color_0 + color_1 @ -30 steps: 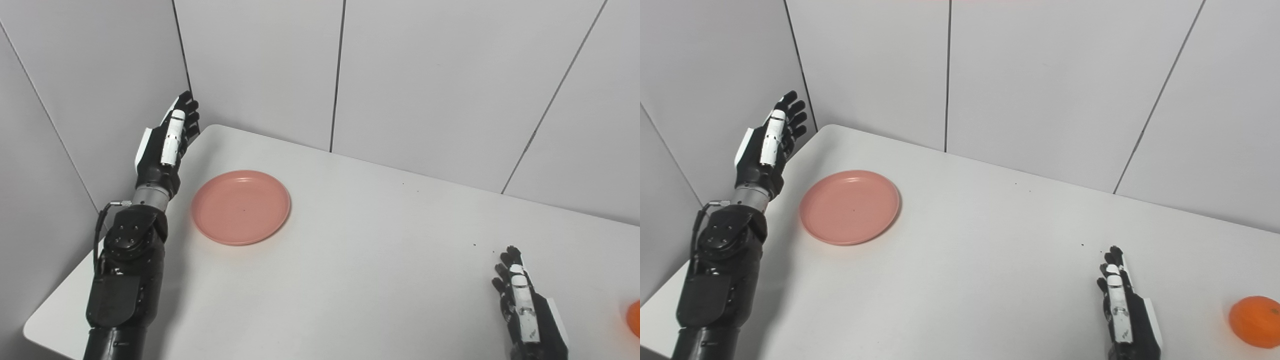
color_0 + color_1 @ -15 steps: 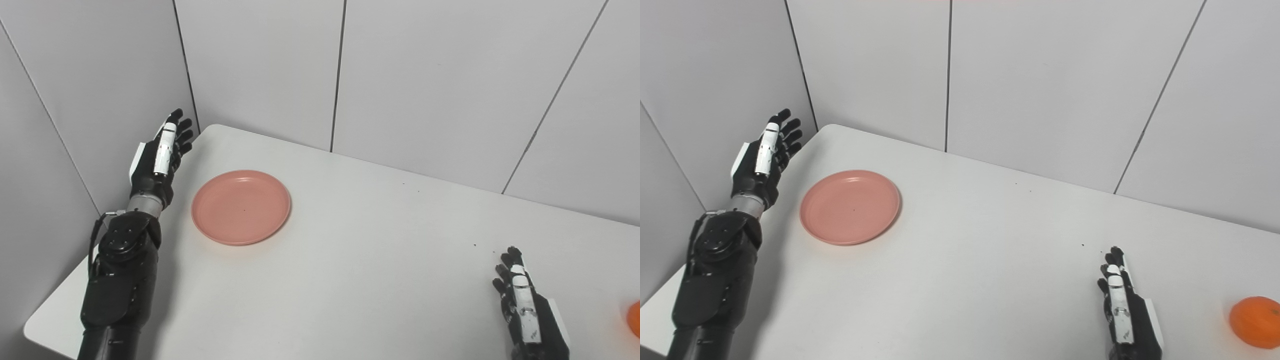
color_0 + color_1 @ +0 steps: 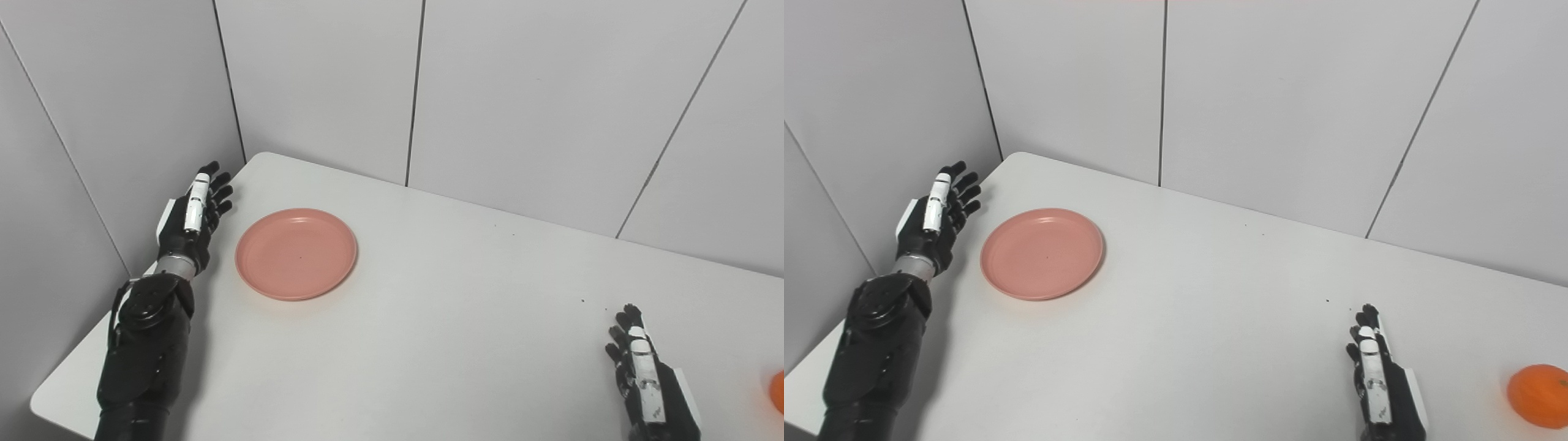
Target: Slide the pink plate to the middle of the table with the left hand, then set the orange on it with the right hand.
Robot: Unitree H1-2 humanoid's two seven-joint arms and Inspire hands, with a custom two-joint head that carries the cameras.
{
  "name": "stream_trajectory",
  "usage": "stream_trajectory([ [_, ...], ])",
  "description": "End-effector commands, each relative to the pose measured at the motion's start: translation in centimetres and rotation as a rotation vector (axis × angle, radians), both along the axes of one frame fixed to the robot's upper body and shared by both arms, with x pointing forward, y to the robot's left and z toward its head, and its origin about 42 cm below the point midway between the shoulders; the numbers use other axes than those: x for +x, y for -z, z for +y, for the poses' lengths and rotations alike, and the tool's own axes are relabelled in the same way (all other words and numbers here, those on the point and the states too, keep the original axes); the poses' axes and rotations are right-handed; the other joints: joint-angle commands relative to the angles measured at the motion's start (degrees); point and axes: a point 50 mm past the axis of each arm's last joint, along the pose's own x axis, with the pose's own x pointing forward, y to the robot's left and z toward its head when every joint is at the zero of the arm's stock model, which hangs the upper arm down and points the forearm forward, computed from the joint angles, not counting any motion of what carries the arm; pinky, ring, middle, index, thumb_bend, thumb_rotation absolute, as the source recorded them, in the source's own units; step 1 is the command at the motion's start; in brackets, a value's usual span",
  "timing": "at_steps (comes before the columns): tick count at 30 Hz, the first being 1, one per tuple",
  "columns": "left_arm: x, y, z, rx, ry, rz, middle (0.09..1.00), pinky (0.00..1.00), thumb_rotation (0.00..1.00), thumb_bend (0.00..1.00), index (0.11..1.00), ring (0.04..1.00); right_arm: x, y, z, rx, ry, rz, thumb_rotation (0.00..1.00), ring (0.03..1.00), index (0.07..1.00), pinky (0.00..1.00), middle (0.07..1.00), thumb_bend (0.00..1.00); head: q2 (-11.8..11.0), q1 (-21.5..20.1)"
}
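The pink plate (image 3: 296, 253) lies flat on the white table (image 3: 429, 318), at its far left. My left hand (image 3: 191, 217) is open and empty, fingers apart and pointing away, just left of the plate at the table's left edge, not touching it. The orange (image 3: 1537, 395) sits at the near right of the table; in the left eye view only its edge (image 3: 778, 392) shows. My right hand (image 3: 1377, 386) is open and empty, low over the table at the near right, a hand's length left of the orange.
Grey wall panels (image 3: 520, 92) stand close behind the table and along its left side (image 3: 92, 122), right beside my left hand. A few small dark specks (image 3: 582, 301) lie on the tabletop.
My left hand has come down and back towards me, from up by the wall corner to table height beside the plate. The right hand has slipped slightly lower. Plate and orange have not moved.
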Motion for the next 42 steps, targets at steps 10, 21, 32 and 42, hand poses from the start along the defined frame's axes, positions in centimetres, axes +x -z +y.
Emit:
stream_trajectory([
  [10,0.4,-1.4,1.7,0.011,0.017,-0.054,0.951,0.97,1.00,0.30,0.941,0.953,0.0,-1.2,0.0,-0.007,0.003,-0.035,1.00,1.000,1.000,1.00,1.000,0.13,0.16,-0.02],
  [21,0.9,0.4,1.8,-0.008,0.045,-0.009,0.949,0.98,1.00,0.33,0.950,0.957,0.0,-1.3,0.0,-0.012,0.011,-0.026,1.00,1.000,1.000,1.00,1.000,0.12,0.24,-0.02],
  [32,1.7,1.6,1.3,-0.013,0.112,0.025,0.953,0.97,1.00,0.39,0.937,0.953,0.0,-1.3,0.0,-0.009,0.012,-0.024,1.00,1.000,1.000,1.00,1.000,0.12,0.29,-0.05],
  [42,2.1,1.6,-0.8,-0.047,0.132,0.034,0.929,0.93,1.00,0.36,0.927,0.931,0.1,-1.2,0.0,-0.017,0.008,-0.032,1.00,1.000,1.000,1.00,1.000,0.12,0.60,-0.04],
])
